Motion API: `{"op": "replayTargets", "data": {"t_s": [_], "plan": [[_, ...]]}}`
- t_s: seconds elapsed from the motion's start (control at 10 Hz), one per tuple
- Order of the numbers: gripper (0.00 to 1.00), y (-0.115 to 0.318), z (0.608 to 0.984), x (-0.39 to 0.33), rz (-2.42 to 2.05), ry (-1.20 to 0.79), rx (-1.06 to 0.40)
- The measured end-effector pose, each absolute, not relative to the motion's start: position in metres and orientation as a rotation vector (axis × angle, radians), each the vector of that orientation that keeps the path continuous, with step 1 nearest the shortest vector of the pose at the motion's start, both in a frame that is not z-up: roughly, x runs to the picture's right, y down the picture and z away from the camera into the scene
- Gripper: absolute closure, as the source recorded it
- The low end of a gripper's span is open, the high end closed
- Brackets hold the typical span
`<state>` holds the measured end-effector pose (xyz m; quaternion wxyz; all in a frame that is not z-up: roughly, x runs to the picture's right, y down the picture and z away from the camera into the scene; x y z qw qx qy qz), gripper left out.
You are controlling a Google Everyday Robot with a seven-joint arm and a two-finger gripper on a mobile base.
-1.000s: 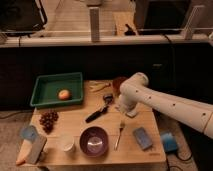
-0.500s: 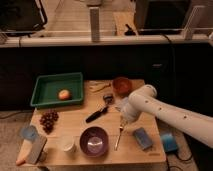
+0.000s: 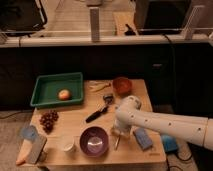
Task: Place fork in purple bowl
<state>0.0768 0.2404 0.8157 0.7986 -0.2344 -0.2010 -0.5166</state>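
The purple bowl (image 3: 94, 141) stands near the table's front edge, wide and round with a pale shiny inside. The fork (image 3: 117, 144) lies just to its right on the wooden table; only its lower end shows, a thin silver strip pointing toward the front edge. My gripper (image 3: 120, 132) hangs at the end of the white arm that reaches in from the right. It is low over the fork's upper part and hides it. The gripper is right of the bowl, not over it.
A reddish-orange bowl (image 3: 121, 85) stands at the back right. A black-handled utensil (image 3: 97, 113) lies mid-table. A green tray (image 3: 57, 82) holds a round fruit. Grapes (image 3: 48, 120), a white cup (image 3: 67, 145) and a blue sponge (image 3: 142, 138) are nearby.
The arm has swung from the back of the table toward the front and dropped down over the fork. The reddish-orange bowl behind it is now uncovered.
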Motion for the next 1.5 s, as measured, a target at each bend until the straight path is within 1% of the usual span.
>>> {"op": "replayTargets", "data": {"t_s": [0.2, 0.3, 0.5, 0.6, 0.7, 0.8, 1.0, 1.1, 1.3, 1.5], "plan": [[0.20, 0.2438, 0.8154, 0.0772, -1.112, -0.394, -0.525], [0.23, 0.2441, 0.8165, 0.0788, -1.112, -0.380, -0.533], [0.43, 0.2469, 0.8184, 0.0792, -1.109, -0.358, -0.561], [0.51, 0.2460, 0.8192, 0.0778, -1.110, -0.351, -0.566], [0.63, 0.2455, 0.8204, 0.0775, -1.108, -0.343, -0.575], [0.71, 0.2453, 0.8205, 0.0771, -1.107, -0.342, -0.576], [0.92, 0.2450, 0.8172, 0.0817, -1.105, -0.336, -0.585], [0.96, 0.2454, 0.8180, 0.0812, -1.105, -0.337, -0.587], [0.97, 0.2461, 0.8229, 0.0785, -1.102, -0.332, -0.601], [0.97, 0.2446, 0.8201, 0.0806, -1.098, -0.329, -0.603]]}}
